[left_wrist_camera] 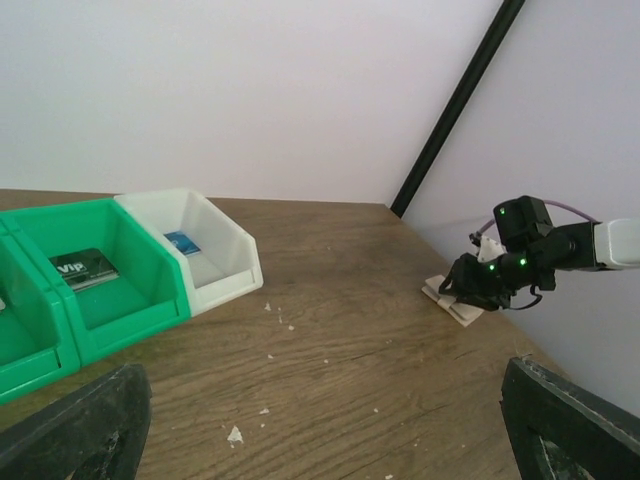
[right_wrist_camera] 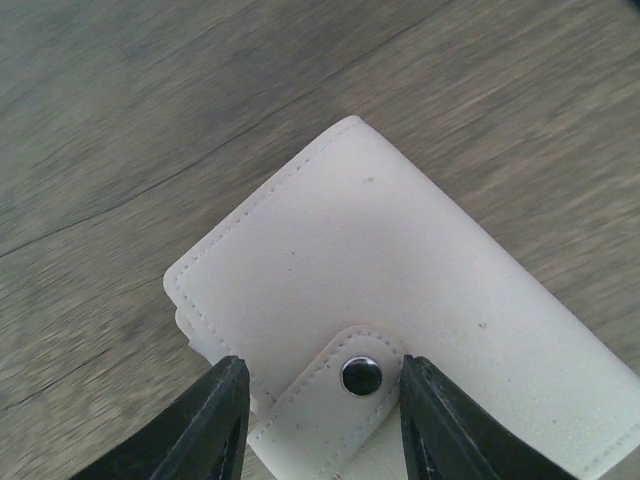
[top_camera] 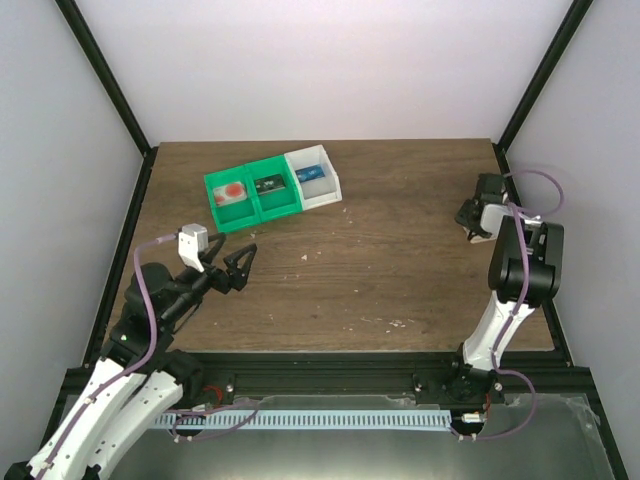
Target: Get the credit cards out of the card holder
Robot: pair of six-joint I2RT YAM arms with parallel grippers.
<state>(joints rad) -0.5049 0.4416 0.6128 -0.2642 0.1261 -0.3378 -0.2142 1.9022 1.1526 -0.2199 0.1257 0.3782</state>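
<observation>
Straddling the card holder's (right_wrist_camera: 400, 250) snap tab (right_wrist_camera: 318, 388), the right pincer (right_wrist_camera: 322, 405) has one finger on each side of the strap; I cannot tell whether it actually clamps it. The cream holder lies flat and fastened near the surface's (top_camera: 400, 280) right edge, toward the far corner. The left pincer (top_camera: 232, 268) hangs released, jaws wide, near the left edge. Green bins (top_camera: 231, 222) and a white bin (top_camera: 333, 188) sit by the far edge.
</observation>
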